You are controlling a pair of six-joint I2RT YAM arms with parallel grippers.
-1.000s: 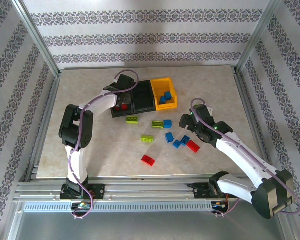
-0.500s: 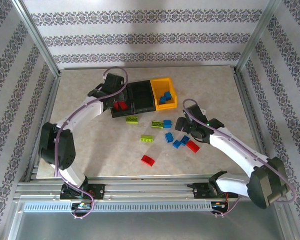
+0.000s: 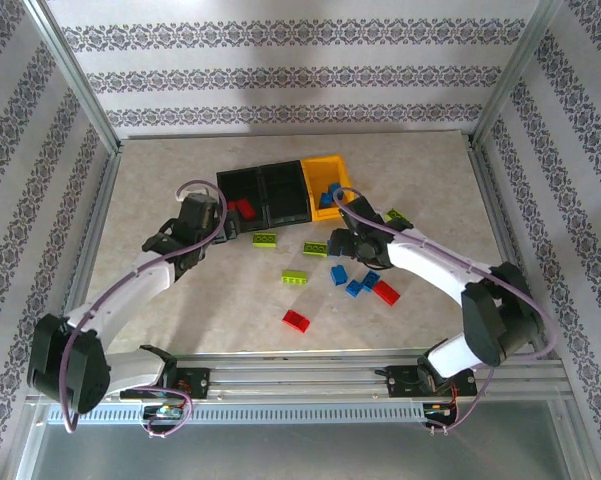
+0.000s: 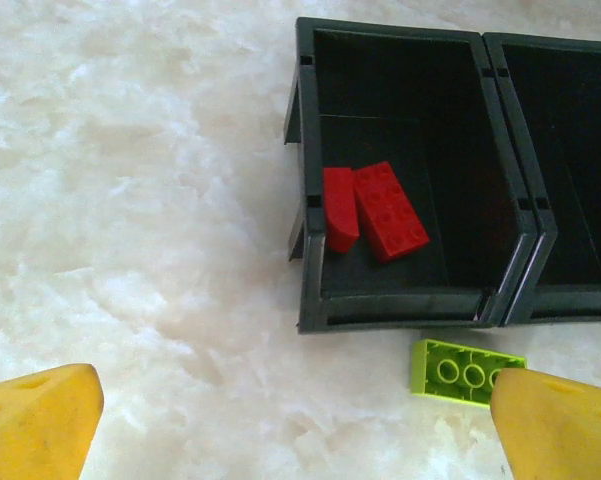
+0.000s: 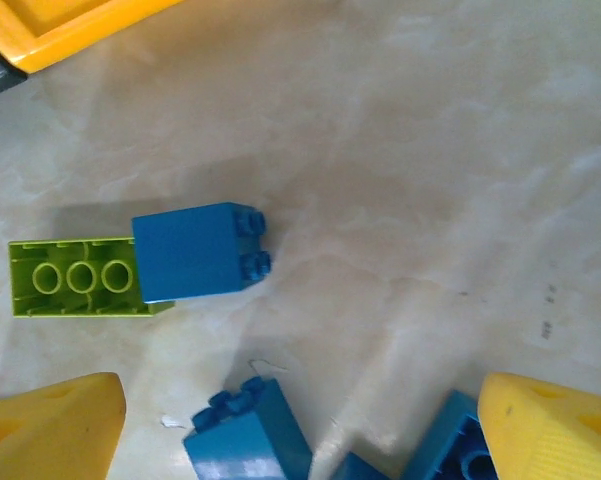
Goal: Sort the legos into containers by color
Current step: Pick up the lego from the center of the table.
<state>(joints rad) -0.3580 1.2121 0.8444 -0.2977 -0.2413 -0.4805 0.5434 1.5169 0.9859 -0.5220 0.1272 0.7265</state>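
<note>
Marbled stone-look tabletop carrying three boxy, smooth plastic containers joined in a row.
Left hand and right hand both gape, blunt yellow fingers apart, empty; two studded red legos lie inside the end black bin, a lime brick just outside.

Worktop: beige, marbled, metal frame around.

Far centre, three joined bins in row: left black bin, middle black bin, yellow bin at right end.

Loose on surface:
- first green brick just in front of left black bin
- second green brick, blue brick against its end
- third green brick nearer
- blue cluster, three bricks, red brick just beside
- lone red brick nearest front edge
- fourth green brick right of yellow bin
</note>
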